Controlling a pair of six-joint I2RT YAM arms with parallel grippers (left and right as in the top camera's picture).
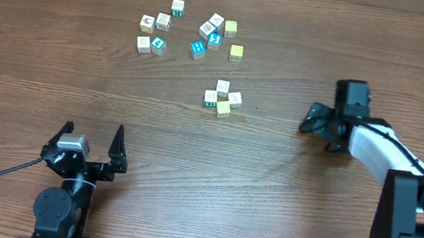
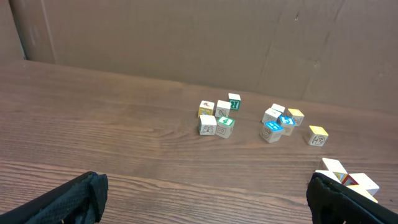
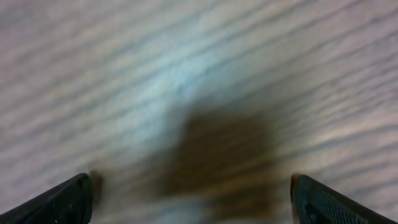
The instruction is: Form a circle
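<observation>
Tight cluster of four small cubes, white, teal-marked and yellow (image 1: 222,97), sits mid-table on the brown wood-grain tabletop (image 1: 47,64), nearer the robot than a looser scatter of similar cubes (image 1: 195,32). Left gripper (image 1: 93,133): near front edge, jaws wide apart, empty. Right gripper (image 1: 310,120): right of cluster, apart from it, jaws spread, empty.

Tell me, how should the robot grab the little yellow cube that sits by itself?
Pinch the small yellow cube across two opposite flat sides, coming straight down from above. It lies flat and stands alone, leaving room on both sides.
</observation>
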